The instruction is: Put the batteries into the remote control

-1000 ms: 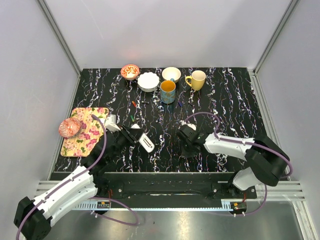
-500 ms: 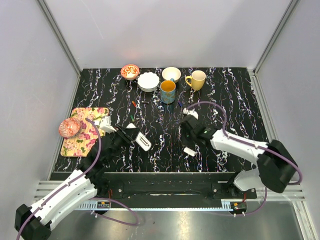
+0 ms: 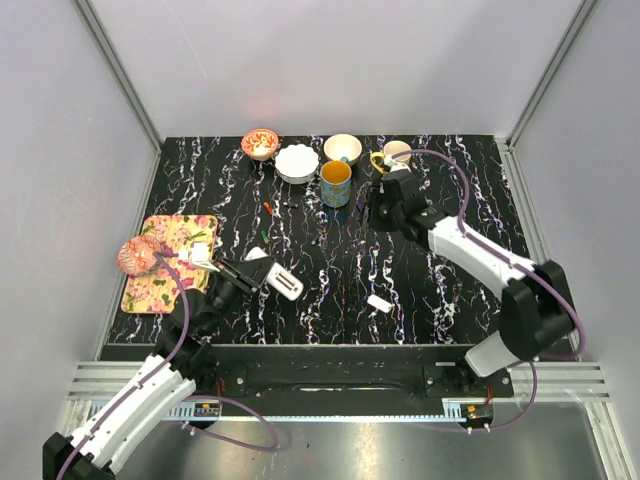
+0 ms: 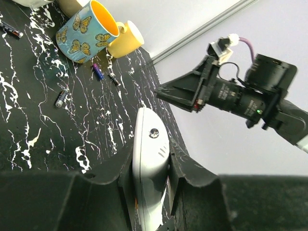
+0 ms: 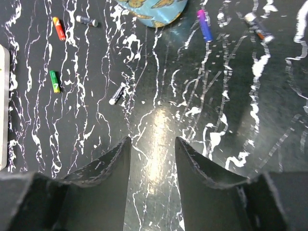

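Gripping the remote control by one end, the left claw is pinched shut on it, over the worktop just right of the floral mat. The right claw hangs spread, nothing between its fingers, near the butterfly mug. Loose batteries lie scattered on the worktop under it. A white chip lies well apart from both claws.

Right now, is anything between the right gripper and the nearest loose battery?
Nothing visible. The right gripper hangs open over bare table. The silver battery lies just ahead of its fingers, and the butterfly mug stands beyond it.
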`<state>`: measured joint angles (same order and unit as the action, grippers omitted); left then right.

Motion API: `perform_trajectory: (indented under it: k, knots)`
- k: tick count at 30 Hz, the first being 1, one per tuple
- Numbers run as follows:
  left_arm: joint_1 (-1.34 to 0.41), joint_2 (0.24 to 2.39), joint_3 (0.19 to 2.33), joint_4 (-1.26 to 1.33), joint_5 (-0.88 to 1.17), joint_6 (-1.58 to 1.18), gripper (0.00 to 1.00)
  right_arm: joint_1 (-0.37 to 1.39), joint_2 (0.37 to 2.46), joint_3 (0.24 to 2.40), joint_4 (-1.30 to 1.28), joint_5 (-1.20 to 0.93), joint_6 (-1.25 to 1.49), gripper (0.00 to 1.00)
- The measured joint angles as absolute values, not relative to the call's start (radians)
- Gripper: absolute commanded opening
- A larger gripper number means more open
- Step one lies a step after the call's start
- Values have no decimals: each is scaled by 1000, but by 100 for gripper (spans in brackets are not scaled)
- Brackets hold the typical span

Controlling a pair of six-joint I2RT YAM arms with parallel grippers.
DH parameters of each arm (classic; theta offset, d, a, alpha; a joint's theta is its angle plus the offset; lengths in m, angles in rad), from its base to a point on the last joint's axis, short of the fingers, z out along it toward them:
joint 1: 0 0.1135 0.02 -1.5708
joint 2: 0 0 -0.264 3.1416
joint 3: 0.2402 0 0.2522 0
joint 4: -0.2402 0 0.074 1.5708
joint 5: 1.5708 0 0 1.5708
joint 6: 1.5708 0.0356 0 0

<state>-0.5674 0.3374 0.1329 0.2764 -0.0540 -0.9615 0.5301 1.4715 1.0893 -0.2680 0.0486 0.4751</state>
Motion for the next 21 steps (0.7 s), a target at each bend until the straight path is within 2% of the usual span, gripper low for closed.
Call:
perform_trajectory:
  k: [3,6,13,21]
  knots:
    - [-561,321,140,239,-51,-969,0,534,1583,1151,-266,-14,472,46]
    - [-561,294,208,98,-69,-947,0,567,1681,1196,-268,-29,472,48]
    - [-556,237,390,-16,-81,-862,0,710,1936,1453,-272,-48,452,53]
    - [-554,78,389,-160,-121,-872,0,768,2159,1693,-246,-78,386,61]
